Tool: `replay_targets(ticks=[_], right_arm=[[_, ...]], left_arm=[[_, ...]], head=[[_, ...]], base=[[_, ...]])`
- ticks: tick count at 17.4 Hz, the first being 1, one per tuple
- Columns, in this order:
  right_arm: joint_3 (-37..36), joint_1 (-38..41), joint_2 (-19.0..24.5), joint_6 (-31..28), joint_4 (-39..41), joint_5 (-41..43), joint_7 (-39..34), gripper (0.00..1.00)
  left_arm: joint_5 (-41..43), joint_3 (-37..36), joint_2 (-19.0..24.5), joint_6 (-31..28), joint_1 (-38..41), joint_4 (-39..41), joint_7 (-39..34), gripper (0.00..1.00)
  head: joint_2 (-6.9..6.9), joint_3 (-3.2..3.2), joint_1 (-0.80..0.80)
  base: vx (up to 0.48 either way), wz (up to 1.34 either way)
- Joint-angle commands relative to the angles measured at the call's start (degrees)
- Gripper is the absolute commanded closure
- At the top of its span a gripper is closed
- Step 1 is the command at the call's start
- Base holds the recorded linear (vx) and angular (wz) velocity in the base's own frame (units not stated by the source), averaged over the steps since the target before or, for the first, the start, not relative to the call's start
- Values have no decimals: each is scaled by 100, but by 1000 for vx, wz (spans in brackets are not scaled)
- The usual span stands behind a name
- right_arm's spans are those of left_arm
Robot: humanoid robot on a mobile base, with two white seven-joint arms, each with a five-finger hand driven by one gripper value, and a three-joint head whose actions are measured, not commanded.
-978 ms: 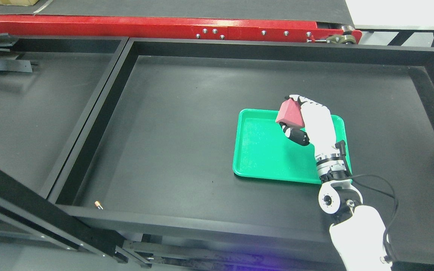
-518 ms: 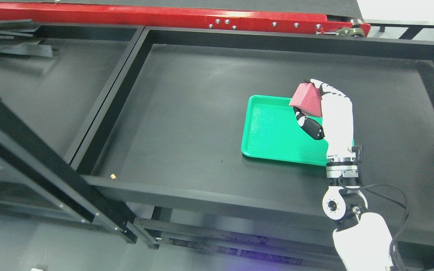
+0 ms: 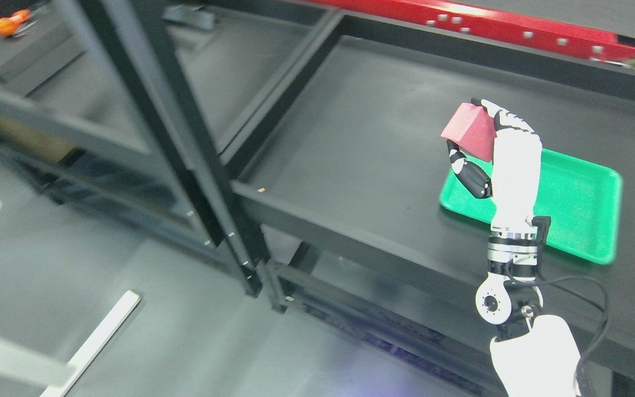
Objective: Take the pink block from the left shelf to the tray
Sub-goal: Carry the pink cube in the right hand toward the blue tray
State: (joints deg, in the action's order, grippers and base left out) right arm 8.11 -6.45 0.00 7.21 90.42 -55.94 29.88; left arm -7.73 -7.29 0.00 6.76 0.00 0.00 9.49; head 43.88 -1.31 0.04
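Observation:
My right hand (image 3: pixel 474 140) is shut on the pink block (image 3: pixel 469 130), holding it up above the black shelf surface, over the left edge of the green tray (image 3: pixel 571 198). The tray lies flat on the right shelf deck and nothing lies in the part I can see. The white right forearm (image 3: pixel 513 182) rises from the lower right and covers part of the tray. The left arm does not show.
A black shelf upright (image 3: pixel 185 160) crosses the left middle. The left shelf deck (image 3: pixel 130 82) lies behind it. An orange object (image 3: pixel 10 23) sits at the top left. A red rail (image 3: pixel 516 30) runs along the back. A small tan bit (image 3: pixel 261 190) lies at the right deck's front corner.
The whole picture has shifted: the camera turned left and down, so shelf and tray slid right. The hand still holds the pink block, now over the tray's left edge.

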Motion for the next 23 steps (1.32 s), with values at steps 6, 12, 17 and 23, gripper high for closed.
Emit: replay_targets(ticks=[6, 12, 17, 23], right_arm=[[-222, 197, -100, -1, 327, 92, 44, 95], [-214, 232, -100, -1, 327, 101, 35, 95], [-205, 232, -100, -1, 327, 101, -18, 95], [-108, 232, -100, 8, 327, 92, -263, 95]], left_arm=[[0, 0, 100, 1, 97, 100, 1, 0], [0, 0, 100, 1, 97, 100, 1, 0], [0, 0, 100, 1, 97, 100, 1, 0], [0, 0, 100, 1, 97, 100, 1, 0]], head=[[1, 0, 0], [2, 0, 0], [3, 0, 0], [3, 0, 0]], base=[[-211, 763], [-200, 794], [-94, 667], [4, 419]])
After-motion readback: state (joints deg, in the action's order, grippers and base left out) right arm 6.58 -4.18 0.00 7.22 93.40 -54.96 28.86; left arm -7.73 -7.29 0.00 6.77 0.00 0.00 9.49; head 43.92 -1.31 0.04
